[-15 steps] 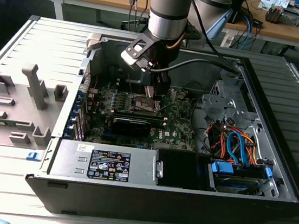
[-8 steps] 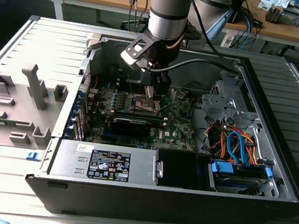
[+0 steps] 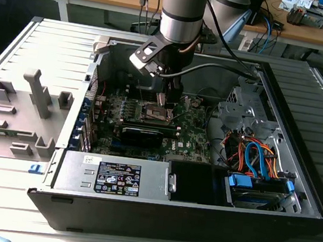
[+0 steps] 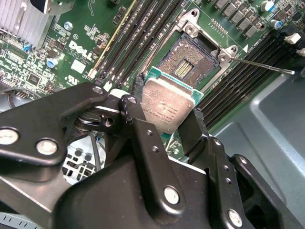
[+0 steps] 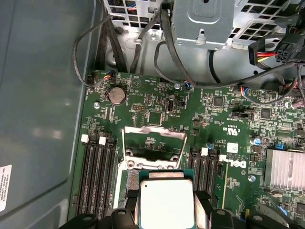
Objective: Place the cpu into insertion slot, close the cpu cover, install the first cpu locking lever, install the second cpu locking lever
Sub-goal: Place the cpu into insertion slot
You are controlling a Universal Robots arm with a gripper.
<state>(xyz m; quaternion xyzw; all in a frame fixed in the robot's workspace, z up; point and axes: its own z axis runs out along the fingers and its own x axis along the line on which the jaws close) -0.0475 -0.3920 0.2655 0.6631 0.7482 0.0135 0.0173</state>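
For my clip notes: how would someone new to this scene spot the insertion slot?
Inside the open computer case, find the green motherboard. The insertion slot lies between two banks of long black memory slots, below the cpu in the gripper. Unlike them it is square, dark-centred, with a shiny metal rim.

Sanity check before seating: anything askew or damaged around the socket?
Nothing stands out. The gripper holds the cpu near the empty insertion slot. The cpu cover is swung open and a locking lever sticks out unlatched, as expected at this stage.
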